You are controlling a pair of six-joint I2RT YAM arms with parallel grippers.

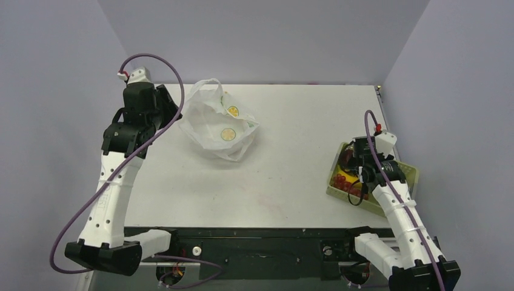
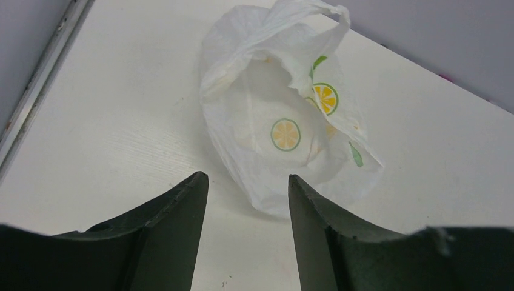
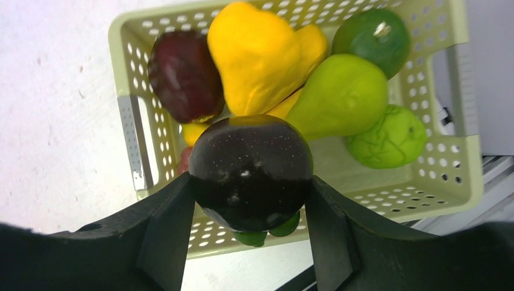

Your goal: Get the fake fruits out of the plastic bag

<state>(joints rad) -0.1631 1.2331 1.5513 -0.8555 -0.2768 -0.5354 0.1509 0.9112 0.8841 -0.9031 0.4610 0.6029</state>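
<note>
The right tool (image 3: 250,185) grasps 1 dark purple round fruit (image 3: 251,160) across its widest part above the basket (image 3: 451,182), a glossy, probably light and slippery ball, while the left tool (image 2: 248,185) is released near the thin, soft plastic bag (image 2: 267,121) on the table (image 2: 109,121).

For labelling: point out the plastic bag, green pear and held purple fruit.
plastic bag (image 2: 267,163), left wrist view, inner wall.
green pear (image 3: 342,97), right wrist view, its belly.
dark purple fruit (image 3: 251,170), right wrist view, front face.
</note>
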